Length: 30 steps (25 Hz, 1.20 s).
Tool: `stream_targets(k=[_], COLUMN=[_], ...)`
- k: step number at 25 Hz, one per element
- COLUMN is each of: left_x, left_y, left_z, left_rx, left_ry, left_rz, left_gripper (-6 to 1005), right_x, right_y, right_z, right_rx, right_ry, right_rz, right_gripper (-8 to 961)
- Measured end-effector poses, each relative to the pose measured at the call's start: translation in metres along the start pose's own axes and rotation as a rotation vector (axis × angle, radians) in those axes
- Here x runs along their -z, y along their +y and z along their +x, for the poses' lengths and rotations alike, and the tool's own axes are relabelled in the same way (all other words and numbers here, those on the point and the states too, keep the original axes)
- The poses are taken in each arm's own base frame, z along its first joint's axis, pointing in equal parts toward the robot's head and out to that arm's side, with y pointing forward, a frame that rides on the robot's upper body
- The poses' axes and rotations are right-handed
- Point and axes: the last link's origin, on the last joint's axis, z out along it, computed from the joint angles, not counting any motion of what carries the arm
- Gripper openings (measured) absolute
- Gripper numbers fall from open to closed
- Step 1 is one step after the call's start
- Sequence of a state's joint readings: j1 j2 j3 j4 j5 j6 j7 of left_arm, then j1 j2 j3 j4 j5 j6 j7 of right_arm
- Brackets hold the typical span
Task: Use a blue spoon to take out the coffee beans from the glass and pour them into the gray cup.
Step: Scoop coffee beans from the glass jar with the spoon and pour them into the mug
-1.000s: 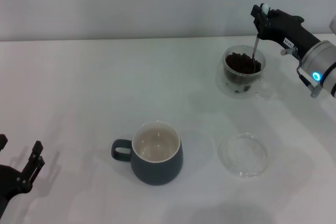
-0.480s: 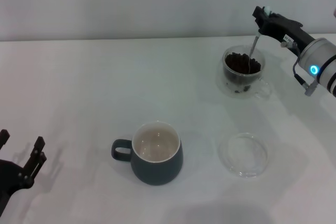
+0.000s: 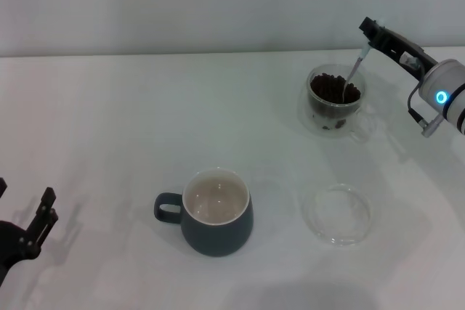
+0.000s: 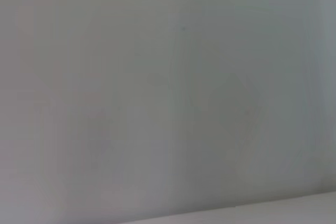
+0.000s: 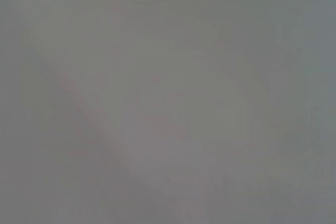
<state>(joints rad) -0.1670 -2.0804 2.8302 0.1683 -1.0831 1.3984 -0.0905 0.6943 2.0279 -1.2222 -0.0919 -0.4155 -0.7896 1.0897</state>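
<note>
In the head view the glass (image 3: 335, 100) stands at the back right of the table, filled with dark coffee beans (image 3: 334, 90). My right gripper (image 3: 370, 32) is just above and behind it, shut on the blue spoon (image 3: 354, 70), whose metal end slants down into the beans. The gray cup (image 3: 216, 212) with its cream inside stands near the front middle, handle toward my left. My left gripper (image 3: 33, 229) is parked open at the front left edge. Both wrist views show only blank grey.
A flat clear glass saucer (image 3: 336, 213) lies to the right of the gray cup. The white table (image 3: 131, 121) ends at a pale wall behind the glass.
My right gripper has moved right and down a little, tilting the spoon so it slants into the beans. My left gripper has barely moved at the frame edge.
</note>
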Motion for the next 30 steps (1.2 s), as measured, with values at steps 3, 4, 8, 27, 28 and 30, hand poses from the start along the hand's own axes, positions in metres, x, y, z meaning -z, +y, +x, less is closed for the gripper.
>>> stream_targets(k=[3, 4, 8, 27, 28, 30], left_x=[0.002, 0.002, 0.004, 0.003, 0.002, 0.002], left_y=[-0.001, -0.001, -0.002, -0.001, -0.001, -0.001], left_z=[-0.001, -0.001, -0.001, -0.001, -0.001, -0.001], left_rx=[-0.001, -0.002, -0.003, -0.003, -0.003, -0.003], left_ry=[-0.004, -0.005, -0.007, -0.002, -0.002, -0.002], left_rz=[0.003, 0.004, 0.007, 0.003, 0.003, 0.002], left_gripper=[761, 761, 762, 761, 761, 761], right_x=[0.001, 0.002, 0.005, 0.014, 0.014, 0.014], right_y=[-0.002, -0.004, -0.007, -0.023, -0.023, -0.023], right_z=[0.000, 0.000, -0.001, -0.005, -0.005, -0.006], right_rx=[-0.041, -0.059, -0.114, -0.334, -0.341, -0.353], right_ry=[-0.006, -0.007, -0.019, -0.090, -0.092, -0.099], right_rz=[0.009, 0.012, 0.022, 0.081, 0.082, 0.083], right_gripper=[151, 151, 151, 150, 150, 150])
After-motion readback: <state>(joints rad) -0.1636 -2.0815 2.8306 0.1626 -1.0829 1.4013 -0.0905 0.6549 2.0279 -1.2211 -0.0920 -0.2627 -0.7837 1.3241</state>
